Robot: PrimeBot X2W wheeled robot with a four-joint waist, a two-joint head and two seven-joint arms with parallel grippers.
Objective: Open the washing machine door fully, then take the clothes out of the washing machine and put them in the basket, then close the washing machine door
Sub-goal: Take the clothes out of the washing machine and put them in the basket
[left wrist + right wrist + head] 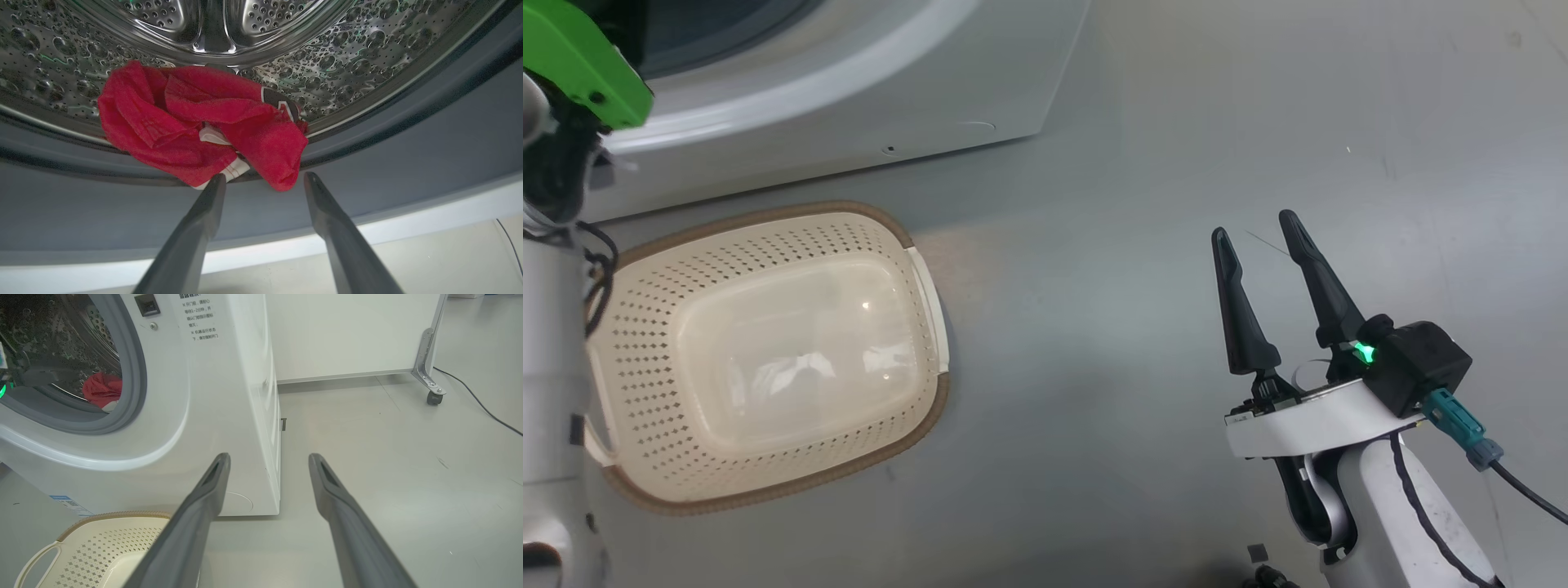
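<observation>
A bundle of red clothes [184, 118] lies crumpled at the front lip of the steel drum [347, 49], inside the washing machine [216, 396]. One fold hangs over onto the grey rubber gasket [408, 143]. White trim and part of a dark emblem [280, 102] show; the rest of the print is folded out of sight.

The left gripper [264, 179] points into the opening with its two dark fingers spread wide and holding nothing. One fingertip sits right at the white trim; whether it touches the cloth cannot be told.

The cream perforated basket [792, 208], rimmed in brown, stands empty on the floor just in front of the washer. In the right wrist view the basket [102, 516] is cut off by the frame edge and by a finger.

The right gripper [1254, 224] hangs over bare floor well to the right of the basket, fingers wide apart and empty.

The floor [1135, 245] is smooth pale grey, lightly scuffed. Beyond the washer stands a white panel [347, 330] on a metal bracket with a caster [433, 398], and a dark cable [482, 408] trails across the floor. Printed notes [200, 318] on the washer front are too small to read. A green cover [572, 57] on the left arm hides part of the washer's opening in the head view.
</observation>
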